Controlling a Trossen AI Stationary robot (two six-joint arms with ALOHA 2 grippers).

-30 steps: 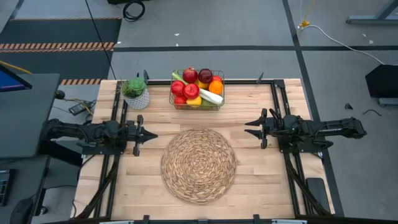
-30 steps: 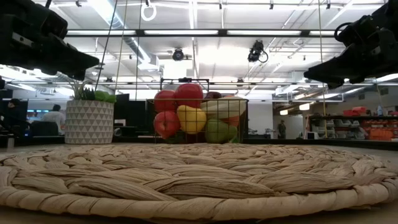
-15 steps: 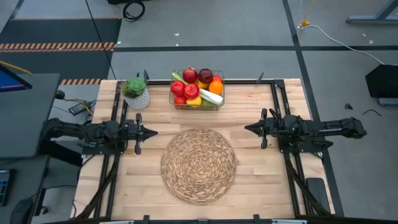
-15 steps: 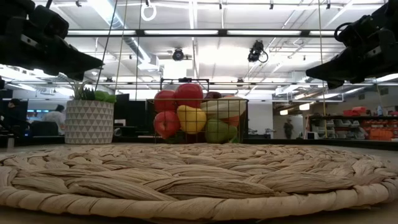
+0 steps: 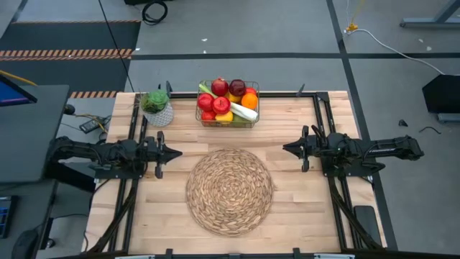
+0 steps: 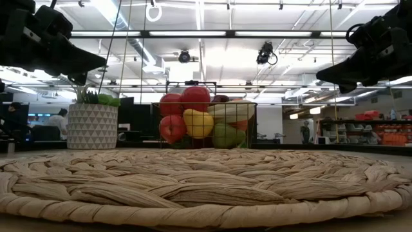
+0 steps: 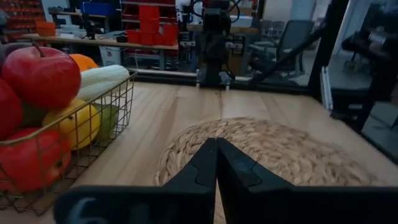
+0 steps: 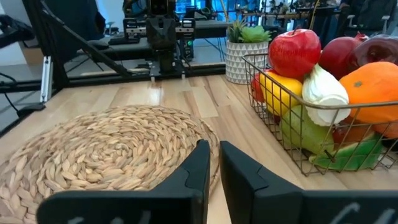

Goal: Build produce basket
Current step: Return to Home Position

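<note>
We look across a woven straw mat (image 6: 206, 187) that fills the whole foreground. Behind it stands the basket (image 6: 253, 129), heaped with produce (image 6: 205, 119): red apples (image 6: 193, 98) on top, a yellow lemon (image 6: 197, 122) and a green pear (image 6: 225, 135) below. A white pot (image 6: 92, 126) holding a green plant (image 6: 96, 98) sits to the basket's left. The left gripper (image 6: 96, 64) hangs high at the left edge and the right gripper (image 6: 325, 71) high at the right.

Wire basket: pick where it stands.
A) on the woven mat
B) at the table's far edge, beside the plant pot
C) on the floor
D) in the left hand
B: the high view shows the basket on bare wood beyond the woven mat, next to the plant pot.
</note>
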